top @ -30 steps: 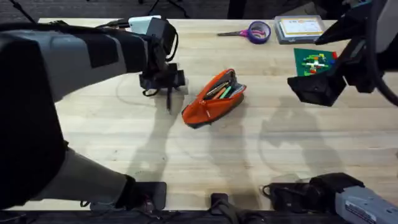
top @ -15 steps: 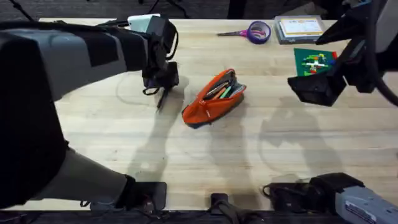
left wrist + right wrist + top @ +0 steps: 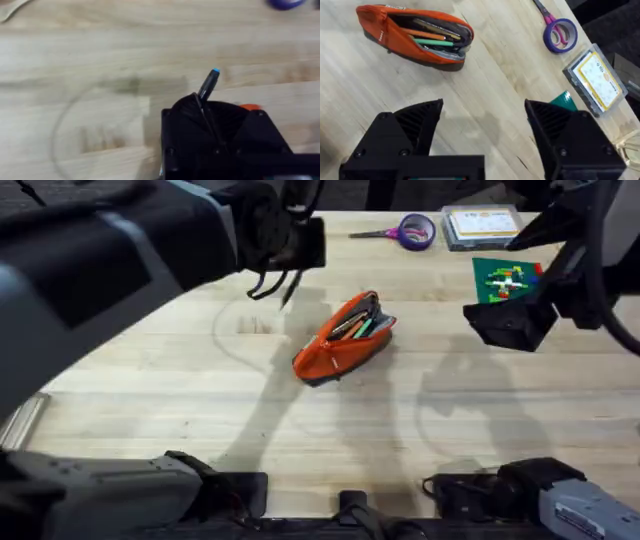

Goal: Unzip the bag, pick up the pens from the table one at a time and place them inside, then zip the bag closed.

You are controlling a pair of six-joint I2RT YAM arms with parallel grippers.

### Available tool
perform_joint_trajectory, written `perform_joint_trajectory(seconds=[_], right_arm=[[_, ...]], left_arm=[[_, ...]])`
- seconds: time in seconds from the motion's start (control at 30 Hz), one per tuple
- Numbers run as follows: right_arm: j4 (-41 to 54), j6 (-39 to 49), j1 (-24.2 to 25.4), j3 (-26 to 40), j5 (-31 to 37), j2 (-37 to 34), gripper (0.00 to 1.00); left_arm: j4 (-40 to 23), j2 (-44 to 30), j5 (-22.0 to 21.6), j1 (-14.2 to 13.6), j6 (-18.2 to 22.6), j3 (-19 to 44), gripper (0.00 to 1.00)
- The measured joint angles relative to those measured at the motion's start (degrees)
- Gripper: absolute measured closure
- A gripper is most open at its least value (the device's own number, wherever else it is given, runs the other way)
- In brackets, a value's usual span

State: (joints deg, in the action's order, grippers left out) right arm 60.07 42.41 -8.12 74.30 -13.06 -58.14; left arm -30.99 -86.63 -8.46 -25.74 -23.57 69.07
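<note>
Pen [image 3: 209, 83] pinched in left fingers [image 3: 290, 280], raised over bench [image 3: 200, 400] near orange pouch [image 3: 343, 337], already unzipped, pens inside. Right fingers [image 3: 482, 125] spread wide, empty. Light, stiff, slick barrel: best gripped mid-length. Pouch soft, likely to slump.

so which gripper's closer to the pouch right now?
Left. The left gripper, holding a pen, hangs just up-left of the orange pouch. The right gripper, fingers open, is farther off on the pouch's right.
</note>
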Motion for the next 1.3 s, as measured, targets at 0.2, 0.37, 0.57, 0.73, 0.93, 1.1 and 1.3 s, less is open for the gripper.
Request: perform_joint_trajectory(seconds=[0.2, 0.37, 0.57, 0.73, 0.93, 1.1, 1.3], right_arm=[[0.0, 0.0, 0.0, 0.0, 0.0, 0.0, 0.003], [0.0, 0.0, 0.0, 0.0, 0.0, 0.0, 0.003], [0.0, 0.0, 0.0, 0.0, 0.0, 0.0, 0.003], [0.0, 0.0, 0.0, 0.0, 0.0, 0.0, 0.003], [0.0, 0.0, 0.0, 0.0, 0.0, 0.0, 0.004], [0.0, 0.0, 0.0, 0.0, 0.0, 0.0, 0.004], [0.0, 0.0, 0.0, 0.0, 0.0, 0.0, 0.003]], left_arm=[[3.9, 3.3, -0.2, -4.3, 0.0, 0.0, 0.958], [4.7, 4.1, -0.2, -7.6, 0.0, 0.1, 0.958], [4.7, 4.1, -0.2, -12.3, 0.0, 0.1, 0.958], [7.7, 4.1, 0.0, -17.8, 1.1, 0.1, 0.958], [10.3, 1.4, 1.5, -19.1, 4.8, 0.1, 0.955], [11.3, -4.3, 4.2, -19.6, 9.9, 0.1, 0.956], [8.8, -6.2, 4.6, -19.6, 13.3, 0.1, 0.956]])
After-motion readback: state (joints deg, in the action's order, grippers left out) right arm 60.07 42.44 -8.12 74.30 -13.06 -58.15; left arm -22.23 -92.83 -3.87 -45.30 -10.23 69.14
